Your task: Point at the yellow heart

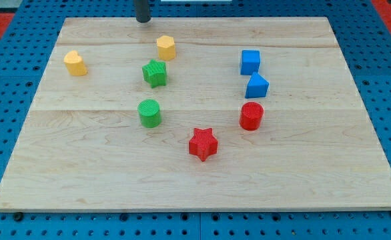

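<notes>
The yellow heart (pixel 75 63) lies near the board's left edge, in the upper left of the view. My tip (pixel 143 20) is at the board's top edge, well to the right of and above the heart. The tip touches no block. The nearest block to it is a yellow pentagon-like block (pixel 166 47), just below and to its right.
A green star (pixel 155 73) and a green cylinder (pixel 149 113) lie near the middle. A red star (pixel 203 144) lies lower centre, with a red cylinder (pixel 251 116) to its right. A blue cube (pixel 250 62) and another blue block (pixel 256 86) are at the right. The wooden board (pixel 315 167) rests on blue pegboard.
</notes>
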Controlling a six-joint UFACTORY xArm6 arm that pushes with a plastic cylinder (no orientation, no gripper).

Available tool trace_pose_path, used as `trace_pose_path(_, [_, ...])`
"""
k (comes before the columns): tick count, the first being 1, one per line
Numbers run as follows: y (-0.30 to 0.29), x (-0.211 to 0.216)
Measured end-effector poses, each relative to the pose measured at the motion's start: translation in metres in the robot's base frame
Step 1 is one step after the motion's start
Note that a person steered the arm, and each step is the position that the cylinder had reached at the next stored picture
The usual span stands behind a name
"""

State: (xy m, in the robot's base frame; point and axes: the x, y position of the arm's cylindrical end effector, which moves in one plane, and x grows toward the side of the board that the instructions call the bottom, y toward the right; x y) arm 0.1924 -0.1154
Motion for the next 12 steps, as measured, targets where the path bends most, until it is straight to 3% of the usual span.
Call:
trace_pose_path(2, [-0.002,-0.001])
trace_pose_path(3, [-0.032,0.007])
trace_pose_path(5, [-0.152,0.037])
trace_pose_path(6, [-0.170,0.059])
trace_pose_path(8, [-0.151,0.133])
trace_pose_path(12, [-0.171,0.130])
